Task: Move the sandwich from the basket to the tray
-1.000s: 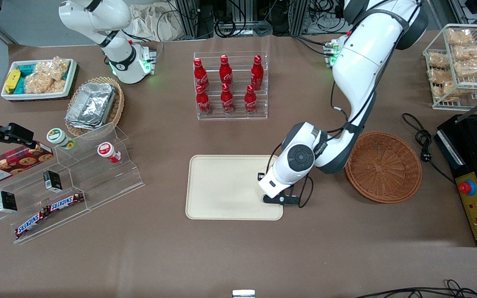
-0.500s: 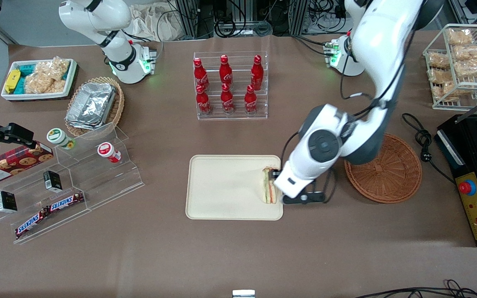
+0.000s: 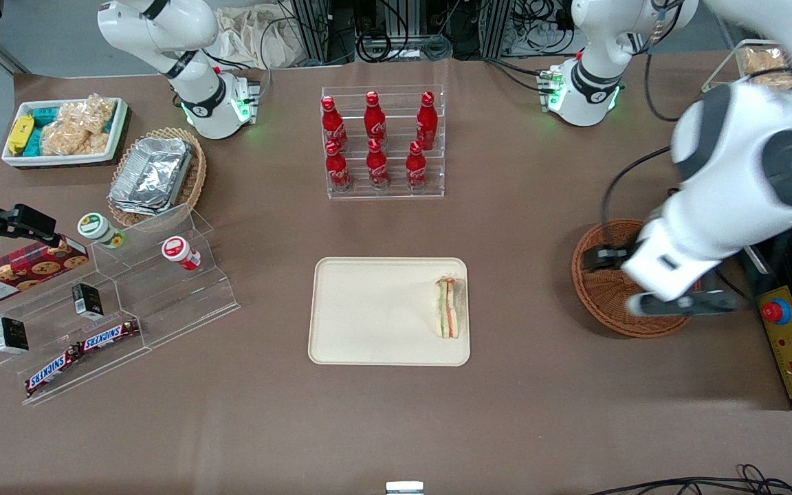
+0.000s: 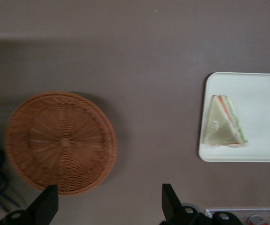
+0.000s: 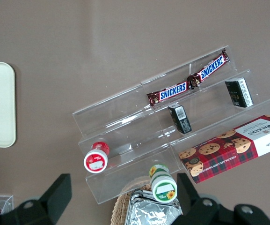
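The sandwich [image 3: 447,307], a wrapped triangular wedge, lies on the cream tray [image 3: 368,309] at the tray's edge nearest the basket. It also shows in the left wrist view [image 4: 223,124] on the tray [image 4: 261,93]. The round reddish-brown wicker basket [image 3: 606,299] is empty, as the left wrist view [image 4: 62,143] shows. My left gripper [image 3: 606,258] hangs high over the basket, well apart from the sandwich. Its fingers [image 4: 170,201] are spread wide and hold nothing.
A clear rack of red cola bottles [image 3: 382,141] stands farther from the camera than the tray. A stepped acrylic shelf with snack bars [image 3: 114,302], a tan basket of foil containers [image 3: 155,175] and a white snack bin [image 3: 62,130] lie toward the parked arm's end. A black machine [image 3: 791,330] stands beside the basket.
The gripper let go of the sandwich on the tray, then rose and swung away toward the working arm's end, ending over the basket. The sandwich stays on the tray.
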Controlling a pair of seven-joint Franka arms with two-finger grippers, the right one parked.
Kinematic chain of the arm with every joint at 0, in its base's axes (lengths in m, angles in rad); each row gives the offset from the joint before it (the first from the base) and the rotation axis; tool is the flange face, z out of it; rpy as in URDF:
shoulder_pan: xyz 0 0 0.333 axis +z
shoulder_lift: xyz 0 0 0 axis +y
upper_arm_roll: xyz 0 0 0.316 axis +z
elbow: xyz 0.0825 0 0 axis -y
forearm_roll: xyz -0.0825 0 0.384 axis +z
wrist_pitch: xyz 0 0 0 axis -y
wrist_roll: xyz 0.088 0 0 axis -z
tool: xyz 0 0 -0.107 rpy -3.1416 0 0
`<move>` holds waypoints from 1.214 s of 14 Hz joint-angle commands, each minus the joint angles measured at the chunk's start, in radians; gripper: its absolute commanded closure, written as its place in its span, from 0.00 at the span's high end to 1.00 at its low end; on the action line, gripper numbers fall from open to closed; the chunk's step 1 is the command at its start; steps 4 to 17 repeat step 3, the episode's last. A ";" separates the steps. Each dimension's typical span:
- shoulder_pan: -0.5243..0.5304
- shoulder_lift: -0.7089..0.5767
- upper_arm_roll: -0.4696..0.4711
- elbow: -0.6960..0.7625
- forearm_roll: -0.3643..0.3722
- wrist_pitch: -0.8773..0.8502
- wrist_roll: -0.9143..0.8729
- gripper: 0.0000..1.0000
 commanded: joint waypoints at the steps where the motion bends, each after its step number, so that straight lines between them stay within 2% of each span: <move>1: 0.086 -0.053 -0.005 -0.026 -0.001 -0.012 0.053 0.99; 3: 0.114 -0.063 -0.005 -0.026 -0.003 -0.010 0.053 0.99; 17: 0.114 -0.063 -0.005 -0.026 -0.003 -0.010 0.053 0.99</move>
